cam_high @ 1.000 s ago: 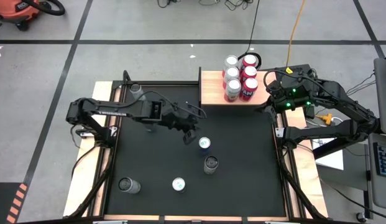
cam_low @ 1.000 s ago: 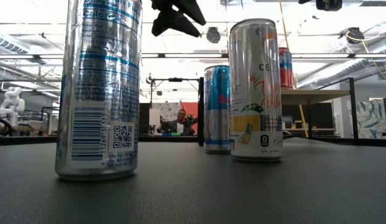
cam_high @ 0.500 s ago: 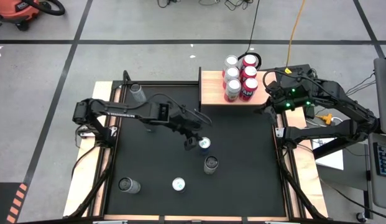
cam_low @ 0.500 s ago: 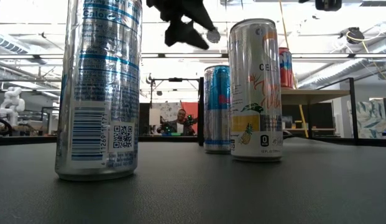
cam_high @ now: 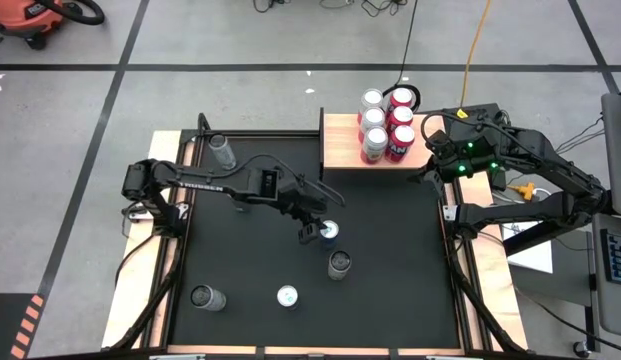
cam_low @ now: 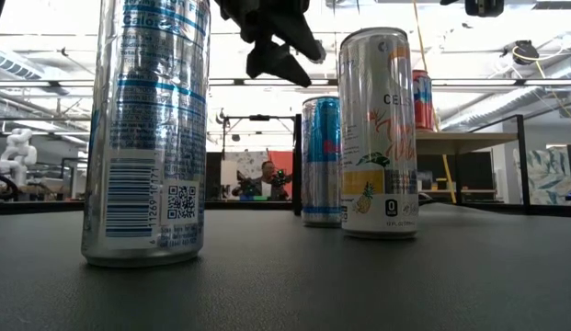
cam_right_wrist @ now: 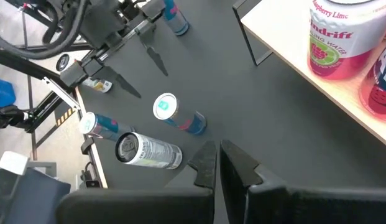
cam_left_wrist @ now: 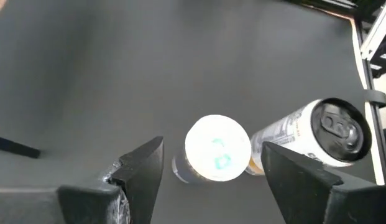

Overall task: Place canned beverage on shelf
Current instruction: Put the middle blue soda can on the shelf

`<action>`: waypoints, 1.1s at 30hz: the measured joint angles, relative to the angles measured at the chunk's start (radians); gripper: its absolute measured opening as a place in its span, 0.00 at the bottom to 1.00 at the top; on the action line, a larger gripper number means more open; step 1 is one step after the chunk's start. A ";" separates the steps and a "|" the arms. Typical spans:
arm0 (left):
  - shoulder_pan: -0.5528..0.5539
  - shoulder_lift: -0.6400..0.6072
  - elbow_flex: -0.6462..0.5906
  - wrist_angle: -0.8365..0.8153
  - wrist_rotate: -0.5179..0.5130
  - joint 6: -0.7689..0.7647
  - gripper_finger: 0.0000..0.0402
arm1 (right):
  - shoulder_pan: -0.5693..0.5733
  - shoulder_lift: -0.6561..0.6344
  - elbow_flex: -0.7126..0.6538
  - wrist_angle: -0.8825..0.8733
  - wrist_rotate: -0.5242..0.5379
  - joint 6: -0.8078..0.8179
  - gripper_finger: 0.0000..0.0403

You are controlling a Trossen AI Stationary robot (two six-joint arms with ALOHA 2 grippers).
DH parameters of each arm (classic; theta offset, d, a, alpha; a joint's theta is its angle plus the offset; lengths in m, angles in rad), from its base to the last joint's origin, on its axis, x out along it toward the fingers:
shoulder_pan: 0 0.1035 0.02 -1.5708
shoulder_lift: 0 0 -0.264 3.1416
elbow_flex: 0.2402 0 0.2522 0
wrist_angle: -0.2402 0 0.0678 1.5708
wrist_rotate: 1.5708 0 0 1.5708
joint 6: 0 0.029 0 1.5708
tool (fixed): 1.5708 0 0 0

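A grey concrete floor [cam_high: 240, 100] crossed by dark tape lines [cam_high: 120, 80] surrounds the work table. An orange shop vacuum [cam_high: 30, 20] sits at one corner, and an orange cable [cam_high: 477, 45] trails across the floor. Seen level across the table, the room behind is a bright open workshop with white ceiling beams [cam_low: 506, 87], a small white figure [cam_low: 17, 152] and a seated person [cam_low: 265, 175].
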 joint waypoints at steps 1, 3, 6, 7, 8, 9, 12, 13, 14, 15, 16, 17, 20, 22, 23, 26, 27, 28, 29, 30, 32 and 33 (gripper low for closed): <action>-0.003 0.002 0.000 -0.001 0.001 0.000 0.68 | 0.000 0.000 0.000 0.000 0.000 0.000 0.00; -0.013 0.007 0.000 -0.006 0.001 -0.010 0.68 | 0.000 0.000 0.000 -0.001 -0.001 0.000 0.00; -0.030 0.005 0.000 0.004 0.001 -0.036 0.69 | 0.000 0.000 0.000 -0.001 -0.001 0.000 0.00; -0.037 0.004 0.000 0.004 -0.003 -0.041 0.70 | 0.000 0.000 0.000 -0.001 -0.002 -0.001 0.00; -0.044 0.004 0.000 0.003 -0.020 -0.043 0.72 | 0.000 0.000 0.000 -0.001 -0.004 -0.002 0.00; -0.050 0.004 0.000 0.002 -0.044 -0.044 0.74 | 0.000 0.000 0.000 -0.001 -0.004 -0.004 0.00; -0.061 0.005 0.000 0.001 -0.105 -0.043 0.81 | 0.000 0.000 0.000 -0.001 -0.005 -0.008 0.00; -0.062 0.007 0.000 0.002 -0.115 -0.044 0.84 | 0.000 0.000 0.000 -0.001 -0.005 -0.009 0.00; -0.061 0.012 0.000 0.004 -0.119 -0.047 0.86 | 0.000 0.000 0.000 -0.001 -0.005 -0.009 0.00; -0.060 0.016 0.000 0.003 -0.118 -0.050 0.87 | 0.000 0.000 0.000 -0.001 -0.007 -0.010 0.00; -0.059 0.020 0.000 -0.005 -0.116 -0.050 0.89 | 0.000 0.000 0.000 -0.001 -0.016 -0.010 0.00; -0.059 0.030 0.000 -0.003 -0.116 -0.048 0.89 | 0.000 0.000 0.000 -0.002 -0.026 -0.010 0.00; -0.060 0.051 0.001 0.007 -0.103 -0.028 0.90 | 0.000 0.000 0.000 -0.006 -0.028 -0.008 0.00; -0.061 0.071 0.001 0.016 -0.091 -0.011 0.90 | 0.000 0.000 0.000 -0.006 -0.033 -0.008 0.00; -0.061 0.079 0.001 0.018 -0.088 -0.008 0.90 | 0.000 0.000 0.000 -0.006 -0.040 -0.008 0.00; -0.059 0.101 0.000 0.025 -0.086 -0.008 0.90 | 0.000 0.000 0.000 -0.006 -0.051 -0.008 0.00; -0.059 0.105 0.000 0.033 -0.087 -0.008 0.90 | 0.000 0.000 0.000 -0.006 -0.052 -0.008 0.00; -0.059 0.108 0.000 0.033 -0.087 -0.008 0.90 | 0.000 0.000 0.000 -0.006 -0.052 -0.008 0.00; -0.059 0.110 0.000 0.030 -0.087 -0.008 0.90 | 0.000 0.000 0.000 -0.006 -0.051 -0.008 0.00; -0.059 0.112 0.000 0.034 -0.087 -0.007 0.90 | 0.000 0.000 0.000 -0.006 -0.051 -0.009 0.00; -0.059 0.113 0.000 0.036 -0.087 0.000 0.90 | 0.000 0.000 0.000 -0.006 -0.051 -0.011 0.00; -0.060 0.113 0.000 0.039 -0.087 0.001 0.90 | 0.000 0.000 0.000 -0.006 -0.051 -0.012 0.00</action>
